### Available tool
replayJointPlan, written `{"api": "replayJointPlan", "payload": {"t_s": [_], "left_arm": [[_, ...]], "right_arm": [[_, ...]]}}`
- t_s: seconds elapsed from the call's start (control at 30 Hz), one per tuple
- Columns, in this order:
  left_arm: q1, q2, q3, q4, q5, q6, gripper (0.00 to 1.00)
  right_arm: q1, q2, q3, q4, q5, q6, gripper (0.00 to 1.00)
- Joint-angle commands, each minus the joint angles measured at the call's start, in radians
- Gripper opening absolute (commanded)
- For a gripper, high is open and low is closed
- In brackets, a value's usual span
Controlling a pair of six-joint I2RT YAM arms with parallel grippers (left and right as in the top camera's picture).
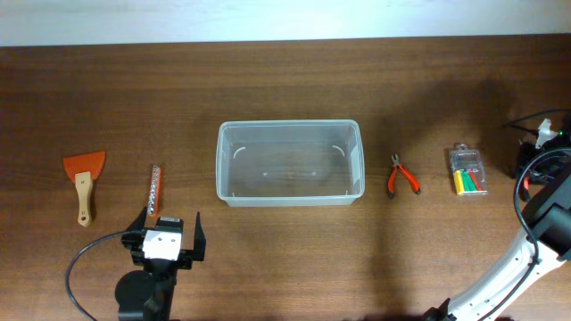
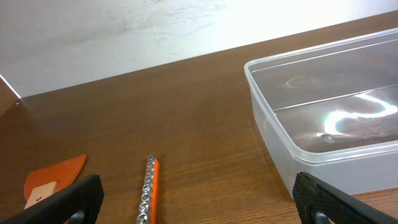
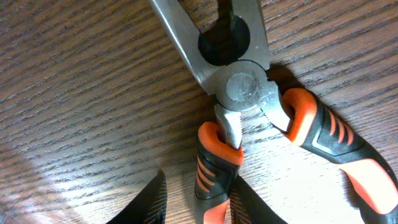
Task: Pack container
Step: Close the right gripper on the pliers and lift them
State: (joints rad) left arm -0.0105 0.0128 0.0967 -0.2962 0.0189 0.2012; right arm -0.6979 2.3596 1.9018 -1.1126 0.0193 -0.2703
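The container (image 1: 290, 127) is a large clear rectangular tub in the middle of the table, with nothing in it; its left end shows in the left wrist view (image 2: 268, 112). My left gripper (image 1: 167, 223) is open and holds nothing, raised near the front edge, left of the tub (image 2: 199, 202). An orange socket rail (image 1: 154, 189) lies just ahead of it (image 2: 149, 190). Orange-and-black pliers (image 1: 402, 176) lie right of the tub. In the right wrist view my right gripper (image 3: 200, 190) is open, its fingers either side of one handle of a second pair of pliers, at the right edge.
An orange scraper with a wooden handle (image 1: 84, 183) lies at the far left (image 2: 53, 180). A small clear case with yellow, green and red pieces (image 1: 467, 171) lies right of the pliers. The right arm (image 1: 544, 192) and its cables stand at the right edge.
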Motion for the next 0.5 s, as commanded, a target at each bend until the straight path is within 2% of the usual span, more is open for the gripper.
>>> {"api": "replayJointPlan", "payload": {"t_s": [0.0, 0.47], "left_arm": [[0.005, -0.008, -0.005, 0.001, 0.01, -0.005, 0.99], [0.005, -0.008, -0.005, 0.001, 0.01, -0.005, 0.99]], "right_arm": [[-0.002, 0.022, 0.015, 0.005, 0.019, -0.002, 0.32], [-0.002, 0.022, 0.015, 0.006, 0.019, -0.001, 0.24]]}}
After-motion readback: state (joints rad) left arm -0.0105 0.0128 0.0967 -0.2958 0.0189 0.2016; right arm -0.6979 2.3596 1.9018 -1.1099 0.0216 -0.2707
